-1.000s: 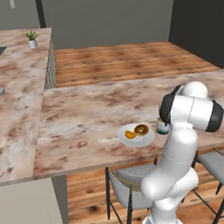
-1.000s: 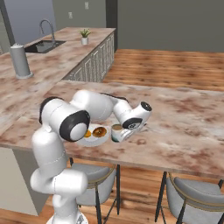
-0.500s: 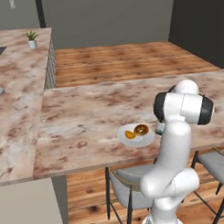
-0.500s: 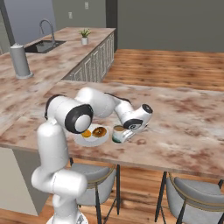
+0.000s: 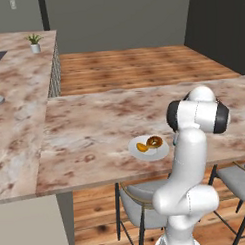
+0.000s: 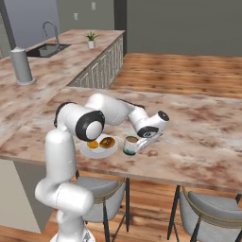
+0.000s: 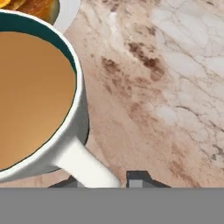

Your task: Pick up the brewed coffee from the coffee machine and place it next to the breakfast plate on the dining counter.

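Plate (image 6: 99,147) w/ the brown ring and orange bit sits leftmost of the task items in the right base view, near the table's (image 6: 198,142) front edge. Just right of it, close beside but I can't tell if touching, stands the mug (image 6: 130,145), upright on the marble, coffee visible inside, teal band at base. Right again is the tool (image 6: 144,142), low over the table next to the mug; arm curls in from the left across the plate. Stools (image 6: 208,212) tucked under the front edge.

Left base view: plate (image 5: 148,146) sits on the table (image 5: 94,125) just left of my arm's upper link, which hides the mug and tool. Small potted plant (image 5: 35,43) far back left on the other marble top.

Hand view: mug (image 7: 39,100) takes up the left side, coffee level and light brown, white handle running down toward the bottom edge between two dark finger tips (image 7: 139,179). Plate rim (image 7: 68,13) at top left, right behind the mug. Can't tell whether the tool's pinching the handle or parted from it.
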### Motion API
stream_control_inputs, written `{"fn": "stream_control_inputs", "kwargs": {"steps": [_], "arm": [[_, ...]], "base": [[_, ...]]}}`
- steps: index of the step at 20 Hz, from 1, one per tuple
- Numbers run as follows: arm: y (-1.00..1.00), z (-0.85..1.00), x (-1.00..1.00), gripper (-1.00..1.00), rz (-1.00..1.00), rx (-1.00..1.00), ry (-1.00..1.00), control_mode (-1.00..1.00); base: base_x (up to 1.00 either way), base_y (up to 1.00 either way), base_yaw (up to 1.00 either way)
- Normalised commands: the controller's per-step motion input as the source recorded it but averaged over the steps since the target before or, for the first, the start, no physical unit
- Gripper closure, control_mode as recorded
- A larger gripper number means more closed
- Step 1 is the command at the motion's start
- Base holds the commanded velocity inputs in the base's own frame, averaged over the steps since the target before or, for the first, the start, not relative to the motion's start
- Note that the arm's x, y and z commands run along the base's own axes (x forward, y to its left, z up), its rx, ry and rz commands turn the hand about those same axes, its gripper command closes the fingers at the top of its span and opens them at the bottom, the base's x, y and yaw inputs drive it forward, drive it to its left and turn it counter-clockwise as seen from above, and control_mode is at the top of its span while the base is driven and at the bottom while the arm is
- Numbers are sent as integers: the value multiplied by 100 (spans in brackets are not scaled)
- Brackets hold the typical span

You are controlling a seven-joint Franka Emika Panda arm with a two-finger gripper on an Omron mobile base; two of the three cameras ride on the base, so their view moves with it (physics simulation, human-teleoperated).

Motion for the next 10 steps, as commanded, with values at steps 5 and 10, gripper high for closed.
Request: {"fn": "stream_control_inputs", "kwargs": {"steps": [5,10], "arm": [[33,0,-35,-100,2,-10,-7,-100],[27,0,-35,-100,1,-9,-6,-100]], "base": [[0,0,0],[0,0,0]]}}
